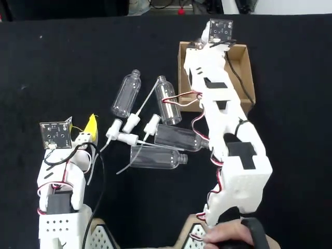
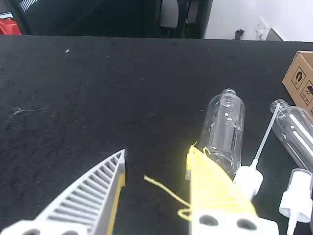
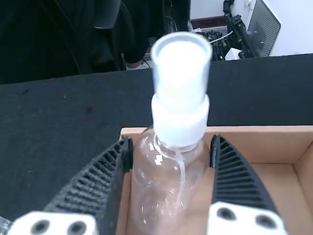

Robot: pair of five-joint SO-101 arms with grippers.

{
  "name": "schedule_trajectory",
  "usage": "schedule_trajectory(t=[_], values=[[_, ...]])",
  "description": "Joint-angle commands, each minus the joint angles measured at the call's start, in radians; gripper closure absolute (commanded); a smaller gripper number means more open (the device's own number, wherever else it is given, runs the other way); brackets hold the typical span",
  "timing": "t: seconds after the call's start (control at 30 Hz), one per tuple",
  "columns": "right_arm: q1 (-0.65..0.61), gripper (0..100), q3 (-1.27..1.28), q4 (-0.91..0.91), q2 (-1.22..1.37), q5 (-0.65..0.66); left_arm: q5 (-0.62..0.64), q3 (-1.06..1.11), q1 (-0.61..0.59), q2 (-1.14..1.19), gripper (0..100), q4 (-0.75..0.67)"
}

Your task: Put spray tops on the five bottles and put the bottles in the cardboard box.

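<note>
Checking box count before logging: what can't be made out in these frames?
High view: cardboard box interior mostly hidden by the right arm; bottles inside cannot be counted.
Right wrist view: capped bottle cut off at its base by the frame edge; whether it touches the box floor is unclear.
Left wrist view: uncapped bottle cut off by the frame edge.

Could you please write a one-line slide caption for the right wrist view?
The right claw holds a clear bottle with a white spray top over the cardboard box.
</note>
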Motion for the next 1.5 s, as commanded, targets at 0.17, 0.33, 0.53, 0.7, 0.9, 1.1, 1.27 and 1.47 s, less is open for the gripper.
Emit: schedule_trajectory(t=[0.17,0.33,0.53,0.7,0.9,1.1,1.27,1.47], values=[[0.023,76.9,-0.139,-0.035,0.054,0.041,0.003,0.021,0.01,-0.017,80,0.002],[0.025,76.9,-0.143,-0.034,0.081,0.034,0.002,0.021,0.01,-0.017,80,0.002],[0.023,76.9,-0.142,-0.028,0.085,0.034,0.0,0.021,0.01,-0.017,80,-0.002],[0.008,76.5,-0.142,-0.026,0.087,0.034,0.0,0.021,0.01,-0.017,80,-0.002],[-0.023,76.4,-0.147,-0.003,0.087,0.038,-0.002,0.021,0.01,-0.017,80,-0.002],[-0.029,76.4,-0.151,0.002,0.087,0.04,-0.002,0.021,0.01,-0.017,80,0.0],[-0.031,76.4,-0.151,0.002,0.087,0.038,-0.002,0.021,0.01,-0.017,80,0.0],[-0.032,73.9,-0.147,0.008,0.088,0.034,-0.002,0.021,0.01,-0.017,80,0.002]])
